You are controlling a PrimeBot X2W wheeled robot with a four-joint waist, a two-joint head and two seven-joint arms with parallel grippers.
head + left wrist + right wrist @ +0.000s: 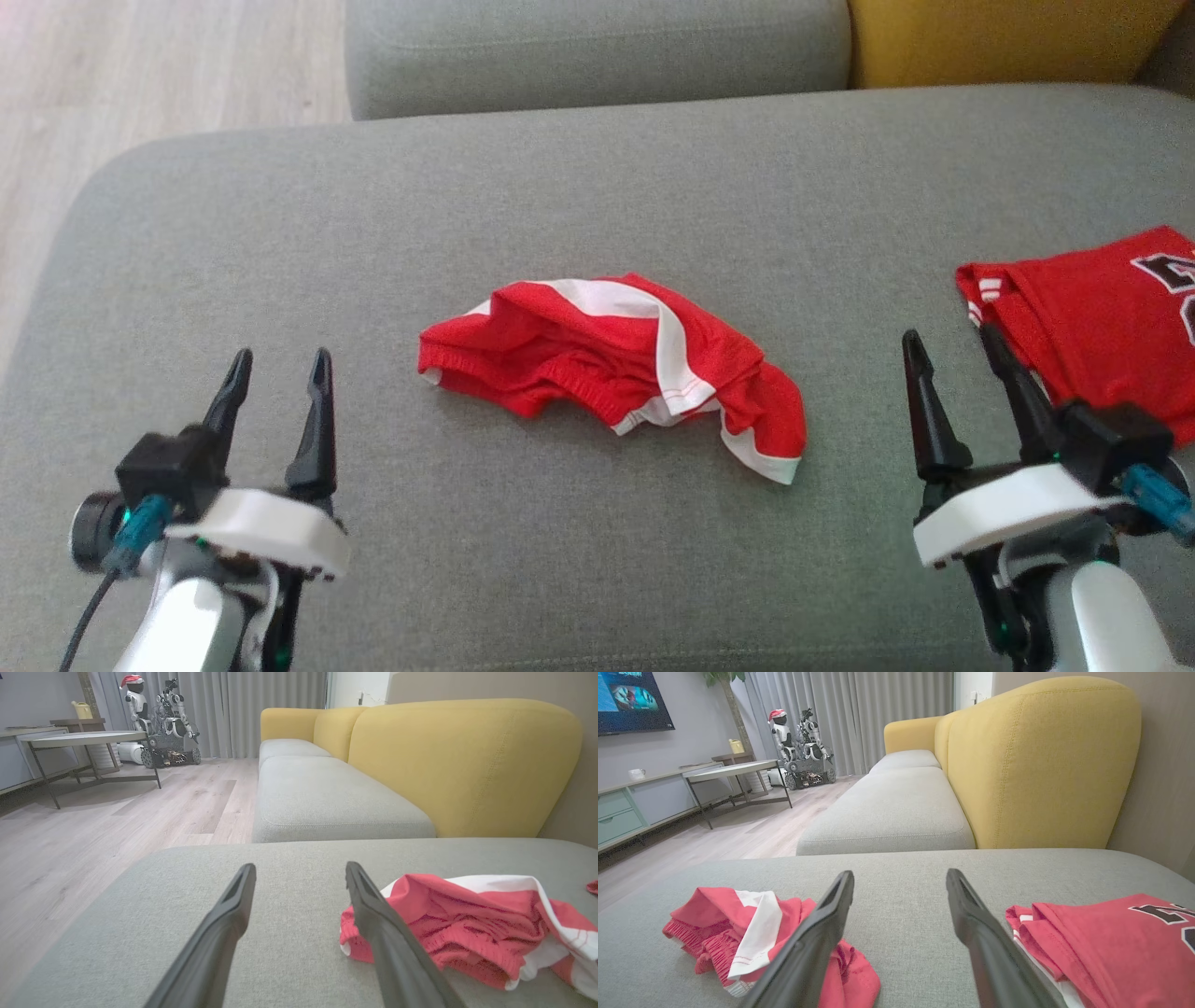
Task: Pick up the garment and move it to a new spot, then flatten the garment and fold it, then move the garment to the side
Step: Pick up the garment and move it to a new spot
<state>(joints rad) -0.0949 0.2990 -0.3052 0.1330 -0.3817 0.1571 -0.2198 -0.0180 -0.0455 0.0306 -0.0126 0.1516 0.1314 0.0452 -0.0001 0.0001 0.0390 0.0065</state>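
grey fabric covers the wide seat cushion in front of the robot. the crumpled red shorts with white trim lie near its middle, bunched into an uneven heap with the elastic waistband along their near left side.

bare cushion surrounds the shorts on every side. there is a broad strip toward the far edge and another toward the robot. the widest stretch is on the left, running out to the cushion's rounded left corner, and beyond that corner lies pale wood floor.

on the right, a red jersey with dark lettering lies at the right border of the head view. it is well apart from the shorts, with a bare band of cushion between them. past the far edge sit a second grey cushion and a yellow backrest.

the left gripper hovers at the lower left, off to the left of the shorts, its two dark fingers spread apart and holding nothing. the right gripper hovers at the lower right, fingers likewise apart and empty, between the shorts and the jersey. its outer finger overlaps the jersey's near corner in the head view. in the right wrist view the shorts lie left of the fingers and the jersey right of them.
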